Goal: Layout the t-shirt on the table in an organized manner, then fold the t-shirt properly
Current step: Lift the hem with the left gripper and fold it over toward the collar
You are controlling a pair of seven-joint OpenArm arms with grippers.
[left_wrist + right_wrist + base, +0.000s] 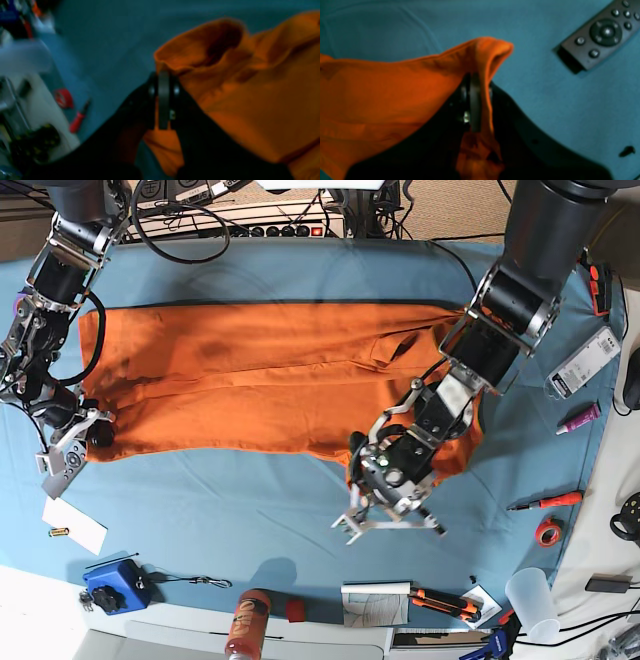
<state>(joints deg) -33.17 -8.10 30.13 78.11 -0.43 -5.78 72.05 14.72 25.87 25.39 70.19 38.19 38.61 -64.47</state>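
Both grippers clamped on t-shirt edge: left gripper at its near-right corner, right gripper at near-left corner. Shirt spread across far half of table.

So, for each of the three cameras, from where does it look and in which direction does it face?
Left wrist: sits on the left arm, looks along the left gripper, shut on the t-shirt, the table beyond.
Right wrist: sits on the right arm, looks along the right gripper, shut on a t-shirt edge; a remote control lies apart.
Base: overhead, looks down on the table and both arms.
Shared: the red tape roll and screwdriver also appear in the base view.
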